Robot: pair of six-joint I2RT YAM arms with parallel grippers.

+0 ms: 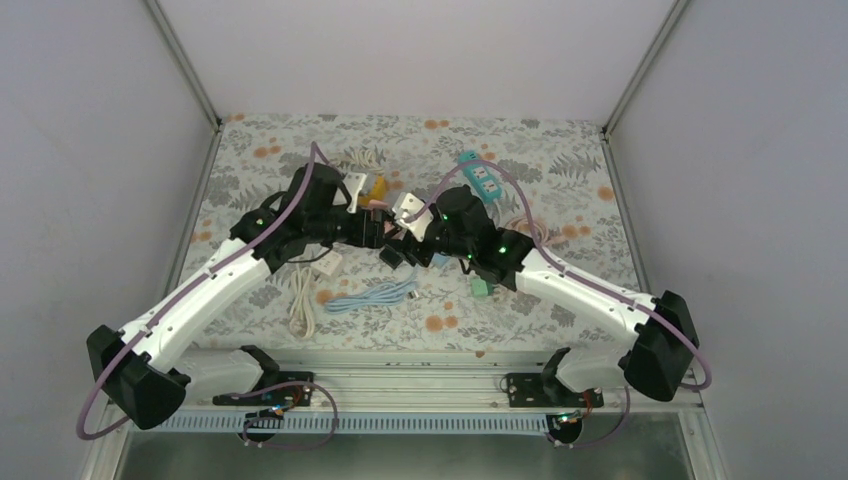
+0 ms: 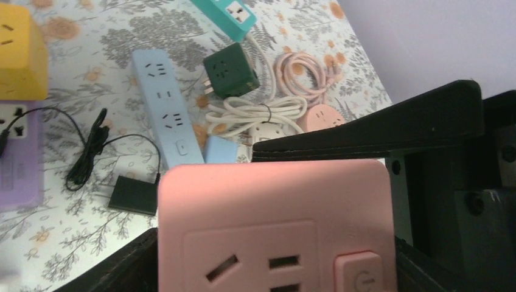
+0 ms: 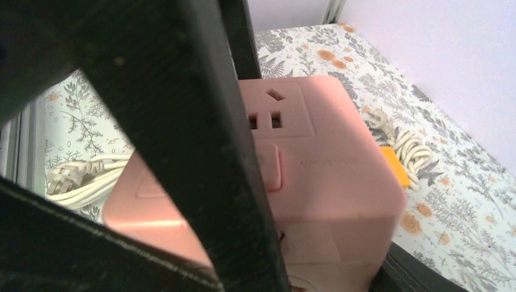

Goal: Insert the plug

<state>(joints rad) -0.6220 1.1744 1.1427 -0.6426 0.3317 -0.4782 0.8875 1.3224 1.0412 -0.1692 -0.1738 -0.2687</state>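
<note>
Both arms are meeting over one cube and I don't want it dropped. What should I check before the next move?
1. The pink socket cube sits between the left gripper fingers: ok.
2. Left gripper clamped on it: cannot tell.
3. Right gripper holding the cube off the table: ok.
4. Socket holes showing in the left wrist view: ok.
5. Plug held by either gripper: not ok; the dark green adapter lies on the table.
</note>
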